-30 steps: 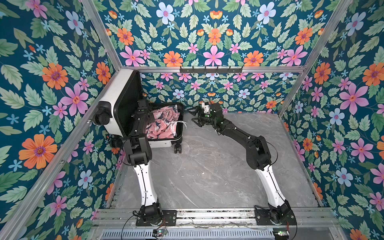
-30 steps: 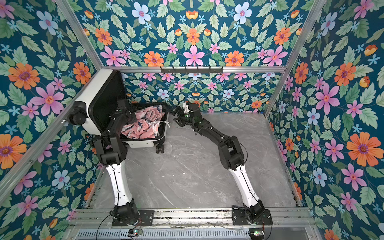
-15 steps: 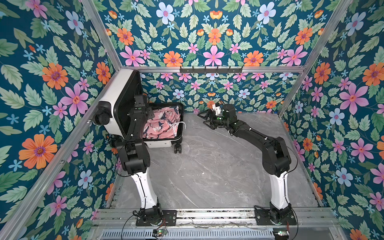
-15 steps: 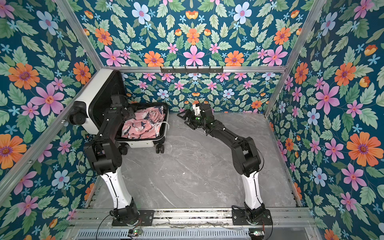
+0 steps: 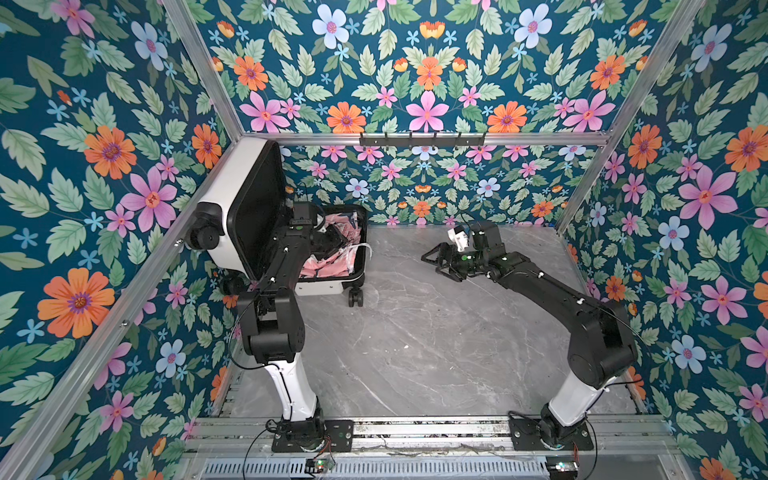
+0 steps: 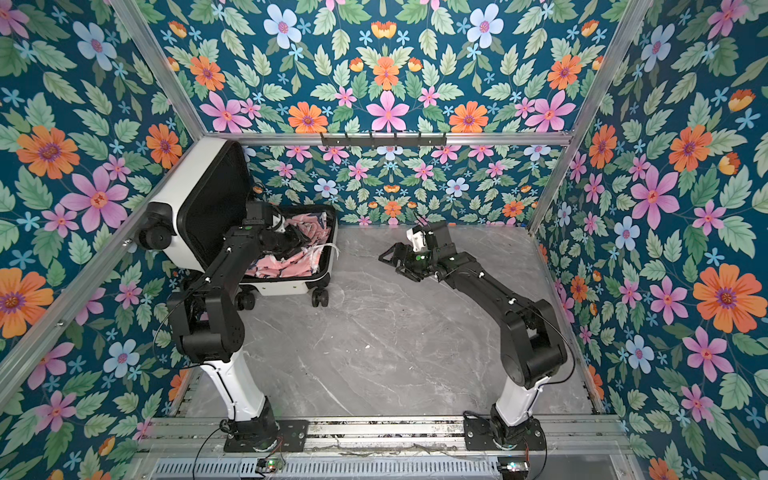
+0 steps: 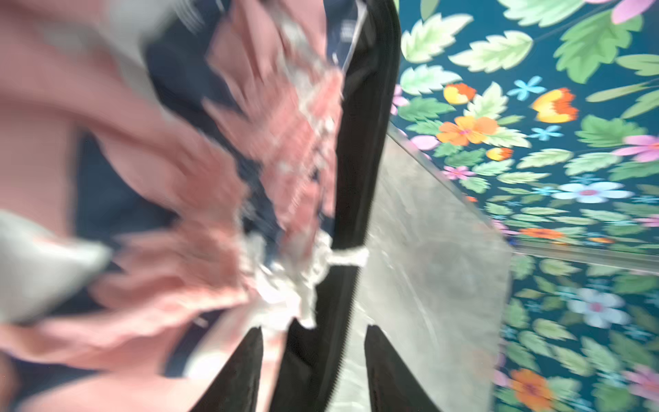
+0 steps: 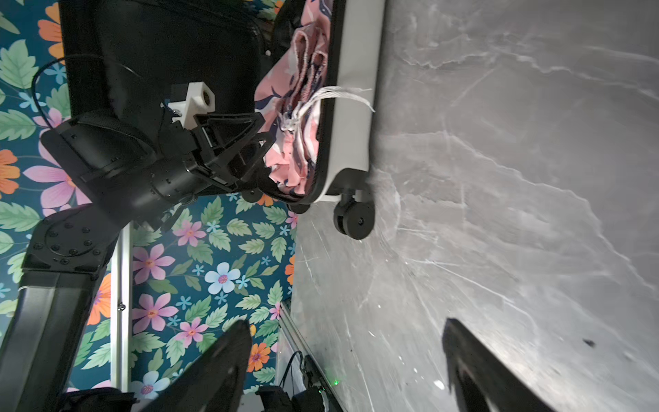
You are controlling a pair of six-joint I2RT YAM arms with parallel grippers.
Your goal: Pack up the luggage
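— Two empty grippers now?
— Yes: left gripper (image 7: 313, 331) parted over the pink clothes (image 5: 332, 266), right gripper (image 5: 436, 259) wide, pulled back. The luggage (image 5: 243, 178), open at the table's (image 5: 415, 353) far-left corner, likely wants closing.

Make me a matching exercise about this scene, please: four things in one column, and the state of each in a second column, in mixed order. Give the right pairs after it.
Things
1. luggage lid
2. pink clothes
3. white cord
4. right gripper

States
a. hangs out over the edge
b. open and empty
c. stands raised
d. lie packed inside

Pairs: 1-c, 2-d, 3-a, 4-b
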